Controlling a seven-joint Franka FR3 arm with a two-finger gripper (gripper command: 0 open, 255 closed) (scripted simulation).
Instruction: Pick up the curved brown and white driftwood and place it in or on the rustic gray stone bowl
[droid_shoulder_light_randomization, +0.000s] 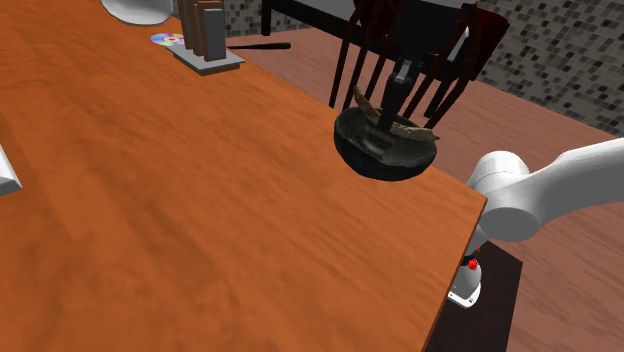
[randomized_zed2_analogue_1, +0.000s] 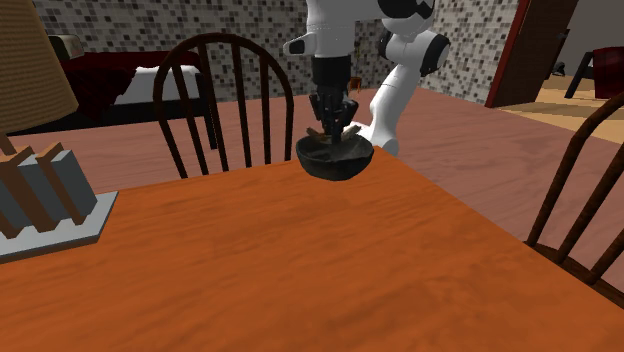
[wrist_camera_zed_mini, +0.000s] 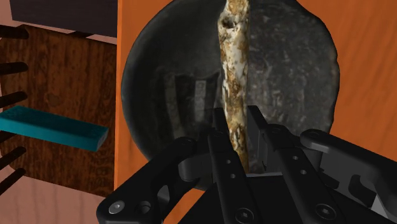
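Your hand (wrist_camera_zed_mini: 236, 130) is clamped on the driftwood (wrist_camera_zed_mini: 233, 57). The two black fingers pinch it across its narrow width near its middle, which suits so thin and long a piece, since a looser hold would likely let it swing. The driftwood hangs over the bowl (wrist_camera_zed_mini: 296, 76) and runs across the hollow toward the far rim; whether it touches the stone I cannot tell. It is a slim, gently bowed stick, rough and brown, mottled with chalky white. The bowl is dark grey, round and thick-walled, with a pitted, uneven inner face. It sits close to the edge of the glossy orange-brown wooden table (droid_shoulder_light_randomization: 200, 220), near a dark spindle-back chair (randomized_zed2_analogue_1: 215, 90). I judge that letting go here should leave the stick inside.
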